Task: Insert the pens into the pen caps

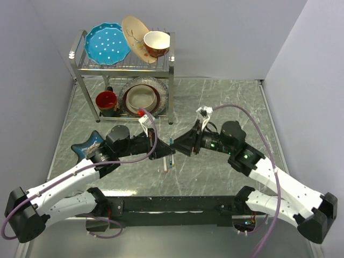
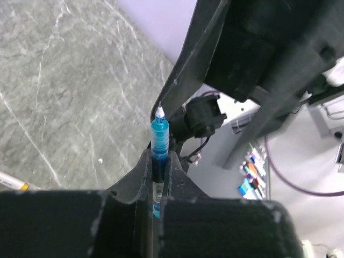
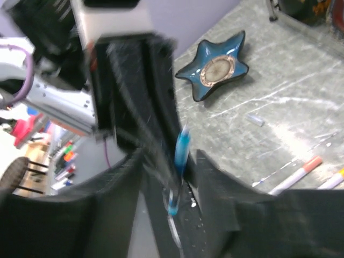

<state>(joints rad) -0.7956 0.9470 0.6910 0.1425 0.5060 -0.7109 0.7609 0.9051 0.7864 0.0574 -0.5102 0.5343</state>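
A blue pen (image 2: pixel 159 134) stands tip-up between the fingers of my left gripper (image 2: pixel 159 161), which is shut on its barrel. The two grippers meet nose to nose above the middle of the table, the left gripper (image 1: pixel 161 146) facing the right gripper (image 1: pixel 180 145). In the right wrist view the same blue pen (image 3: pixel 183 148) sits in the gap of my right gripper (image 3: pixel 169 158), whose jaws stand apart, wider than the pen. Two white pens (image 1: pixel 164 164) lie on the table below the grippers. One white pen carries an orange pen cap (image 3: pixel 312 163).
A small clear cap-like piece (image 3: pixel 254 119) lies loose on the marble. A blue star-shaped dish (image 1: pixel 88 145) sits by the left arm. At the back stands a metal rack (image 1: pixel 80 67) with plates, bowls and a red mug (image 1: pixel 106 101).
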